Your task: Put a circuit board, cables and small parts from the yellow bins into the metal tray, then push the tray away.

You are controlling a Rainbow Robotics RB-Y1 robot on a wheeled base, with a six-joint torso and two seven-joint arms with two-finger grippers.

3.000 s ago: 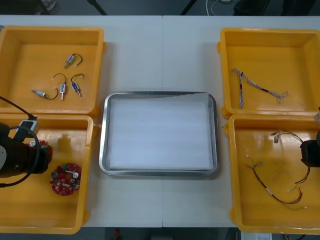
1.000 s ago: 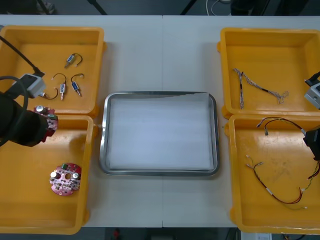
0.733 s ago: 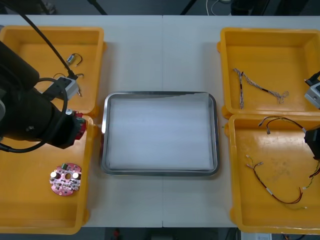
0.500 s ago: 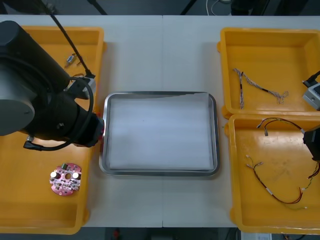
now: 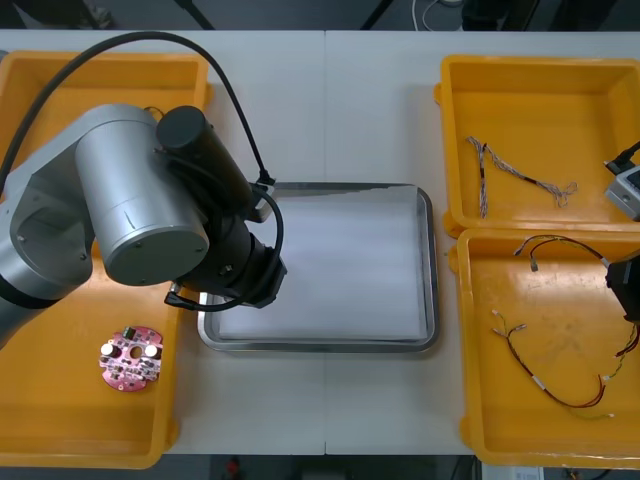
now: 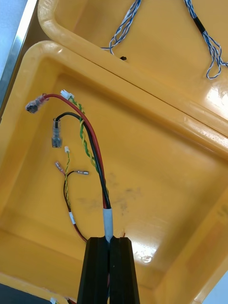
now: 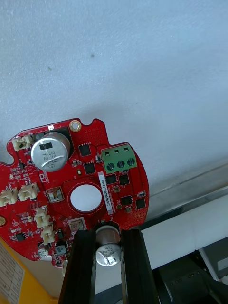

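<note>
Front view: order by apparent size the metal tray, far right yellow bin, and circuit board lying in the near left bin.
1. Metal tray and far right yellow bin: alike, unranked; left arm covers part of the tray.
2. Circuit board: smallest.

Red round circuit board (image 7: 90, 173) hangs above white-lined metal tray (image 5: 432, 265).

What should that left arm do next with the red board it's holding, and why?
Probably lower and open: the left pincer grips the circuit board above the white floor of the tray. The right pincer holds a cable over its yellow bin.
</note>
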